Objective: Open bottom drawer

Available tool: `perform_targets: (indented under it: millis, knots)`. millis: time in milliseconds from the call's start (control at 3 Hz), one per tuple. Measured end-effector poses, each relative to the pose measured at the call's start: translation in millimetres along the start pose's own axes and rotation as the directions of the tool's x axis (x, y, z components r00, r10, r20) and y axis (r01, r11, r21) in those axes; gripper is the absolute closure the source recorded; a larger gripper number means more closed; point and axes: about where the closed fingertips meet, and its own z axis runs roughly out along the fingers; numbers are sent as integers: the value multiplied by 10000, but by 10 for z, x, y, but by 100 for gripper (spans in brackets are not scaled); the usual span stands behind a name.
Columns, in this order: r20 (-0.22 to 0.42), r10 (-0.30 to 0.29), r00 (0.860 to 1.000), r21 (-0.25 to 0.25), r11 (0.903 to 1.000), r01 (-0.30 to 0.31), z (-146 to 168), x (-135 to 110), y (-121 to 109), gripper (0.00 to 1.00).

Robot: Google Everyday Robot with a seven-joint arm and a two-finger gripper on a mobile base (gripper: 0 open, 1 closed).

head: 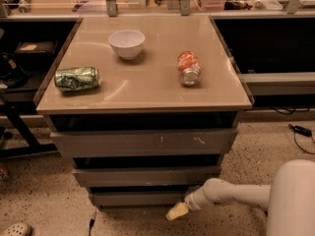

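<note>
1. Closest to the camera is the robot's smooth white arm (231,193), coming in from the cabinet's right side. The gripper (177,211) is a pale yellowish tip, down low in front of the cabinet's base towards its right end. The gripper is released, but honestly can't tell if it's touching the cabinet.
2. The bottom drawer (135,198) is the lowest of the cabinet's three fronts. It's flat plain grey with no handle or marking, looks pushed in, and is the narrowest of the three from here. The gripper sits just below its right end.
3. Above it in the cabinet is the middle drawer (147,176), also flat grey and a bit wider.
4. The top drawer (142,142) has the widest front, with white scratch marks (199,140) right of centre.
5. The cabinet top (147,87) is a glossy tan slab, and three things sit on it well apart:
   - a crushed green can (77,78) on its side at the cabinet's left edge, print not readable
   - an orange-and-white can (189,68) on its side right of centre, silver end facing the front, label not readable either
   - a round white bowl (126,44) upright towards the back; I can't see inside it
6. The speckled floor (44,200) runs around the cabinet, and a black cable (300,130) lies on it off to the cabinet's right.
</note>
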Motion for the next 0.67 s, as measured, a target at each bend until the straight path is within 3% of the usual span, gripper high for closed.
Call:
perform_targets:
  millis: [667]
  knots:
    - [198,119,9997,252,9996,-124,114,-28,-277,0]
